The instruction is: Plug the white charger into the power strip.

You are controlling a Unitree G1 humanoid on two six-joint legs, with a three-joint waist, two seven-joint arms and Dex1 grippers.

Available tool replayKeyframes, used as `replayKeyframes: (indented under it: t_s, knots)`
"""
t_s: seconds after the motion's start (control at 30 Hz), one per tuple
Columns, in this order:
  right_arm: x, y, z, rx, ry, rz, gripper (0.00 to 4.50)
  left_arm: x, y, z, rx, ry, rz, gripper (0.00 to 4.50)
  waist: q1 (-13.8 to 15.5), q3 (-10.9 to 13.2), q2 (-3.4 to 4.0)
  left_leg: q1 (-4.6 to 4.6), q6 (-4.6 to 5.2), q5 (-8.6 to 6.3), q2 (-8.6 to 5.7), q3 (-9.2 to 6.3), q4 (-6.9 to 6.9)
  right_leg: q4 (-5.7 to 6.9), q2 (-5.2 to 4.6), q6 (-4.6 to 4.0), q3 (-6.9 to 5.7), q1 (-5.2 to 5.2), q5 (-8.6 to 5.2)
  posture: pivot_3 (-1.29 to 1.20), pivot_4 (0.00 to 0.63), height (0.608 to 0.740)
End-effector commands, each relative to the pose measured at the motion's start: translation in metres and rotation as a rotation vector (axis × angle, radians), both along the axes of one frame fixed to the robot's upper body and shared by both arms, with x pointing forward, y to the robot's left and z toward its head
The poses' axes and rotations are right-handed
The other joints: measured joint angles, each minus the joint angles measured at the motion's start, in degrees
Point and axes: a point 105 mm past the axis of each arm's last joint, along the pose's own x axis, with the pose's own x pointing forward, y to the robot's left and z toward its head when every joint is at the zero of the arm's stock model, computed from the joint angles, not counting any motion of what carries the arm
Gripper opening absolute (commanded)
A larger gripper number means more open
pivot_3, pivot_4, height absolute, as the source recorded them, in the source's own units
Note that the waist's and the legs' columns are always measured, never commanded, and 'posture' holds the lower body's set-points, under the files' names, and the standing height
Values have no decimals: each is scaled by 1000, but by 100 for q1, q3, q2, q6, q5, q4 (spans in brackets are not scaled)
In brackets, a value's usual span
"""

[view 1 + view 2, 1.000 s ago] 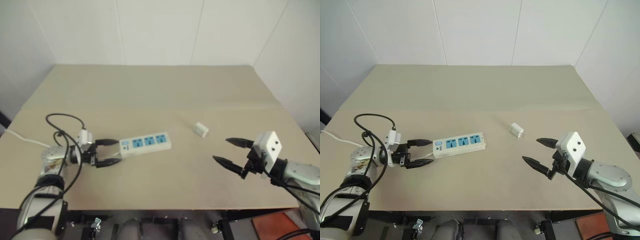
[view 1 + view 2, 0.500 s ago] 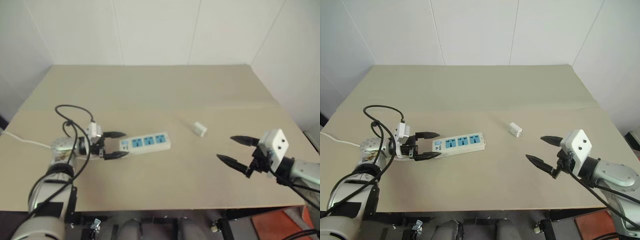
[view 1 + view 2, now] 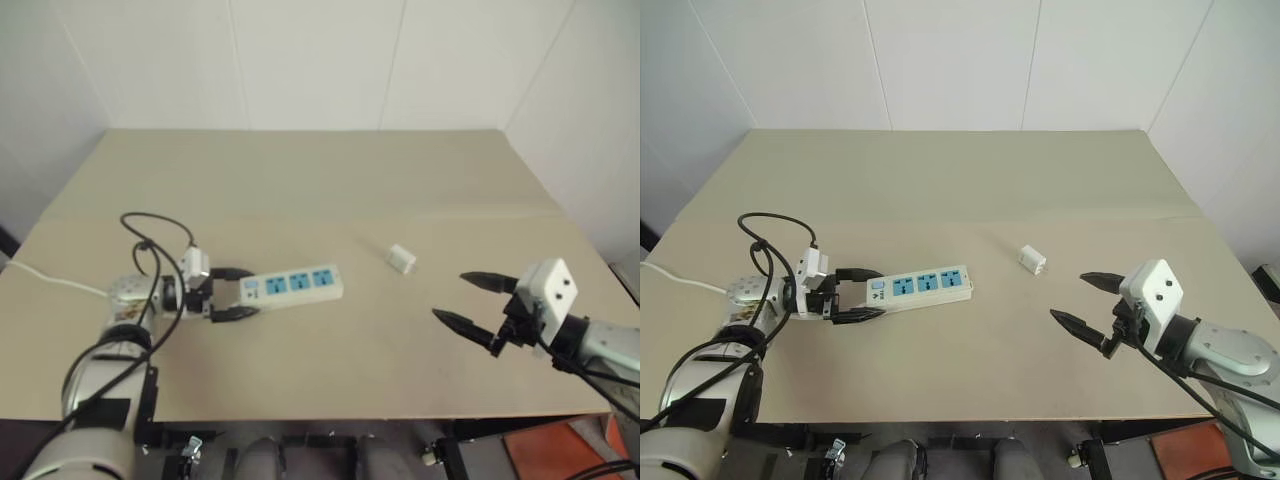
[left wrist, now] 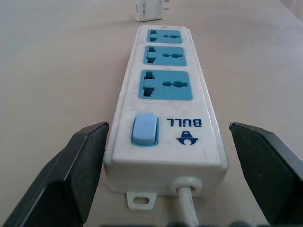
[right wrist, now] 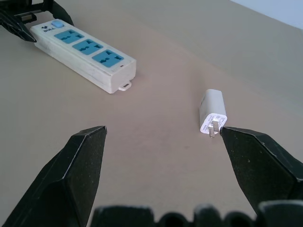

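Note:
The power strip (image 3: 292,285) lies flat on the table, a white bar with three blue sockets and a blue switch (image 4: 144,130) at its left end. My left gripper (image 3: 240,293) is open, its two black fingers straddling the switch end (image 4: 165,156) without pressing on it. The white charger (image 3: 401,259) lies on its side to the right of the strip, its metal prongs (image 5: 213,127) showing in the right wrist view. My right gripper (image 3: 465,298) hangs open, right of and nearer than the charger, holding nothing.
The strip's thin white cord (image 3: 50,279) runs off over the table's left edge. A black cable (image 3: 150,235) loops above my left wrist. A seam (image 3: 480,214) crosses the beige tabletop behind the objects, with white walls at the back.
My left gripper has moved right, so its open fingers now flank the strip's switch end. The right arm has stayed put, and strip and charger lie where they were.

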Motion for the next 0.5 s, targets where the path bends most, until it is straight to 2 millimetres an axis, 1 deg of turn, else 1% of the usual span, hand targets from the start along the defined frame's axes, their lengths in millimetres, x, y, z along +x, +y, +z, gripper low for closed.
replayKeyframes:
  t_s: [0.03, 0.2, 0.3, 0.37, 0.5]
  knots:
    - [-2, -1, 14, 2, -55, -10, 4500, 2, 0, 5, -2, -37, -1, 4457, -3, 0, 0, 0, 0, 0, 0, 0, 0, 0, 0, 0, 0, 0, 0, 0, 150, 740]
    - [-2, -2, 16, 2, -60, -14, 4500, 1, 4, -1, 25, -34, 24, 4457, -12, 0, 0, 0, 0, 0, 0, 0, 0, 0, 0, 0, 0, 0, 0, 0, 150, 740]
    - [-2, -3, 16, 1, -62, -16, 4500, 1, 6, -3, 34, -22, 37, 3877, -7, 0, 0, 1, 0, 0, 0, 0, 0, 0, 0, 0, 0, 0, 0, 0, 150, 740]
    - [-1, -3, 16, 1, -65, -16, 4500, 0, 7, -6, 40, -19, 46, 3286, -8, 0, 0, 1, 0, 0, 0, 0, 0, 0, 0, 0, 0, 0, 0, 0, 150, 740]
    - [0, -2, 15, 3, -64, -12, 4500, -1, 6, -7, 25, -17, 47, 3266, -19, 0, 0, 3, 0, 0, 0, 0, 0, 1, 0, 0, 0, 1, 0, 0, 150, 740]
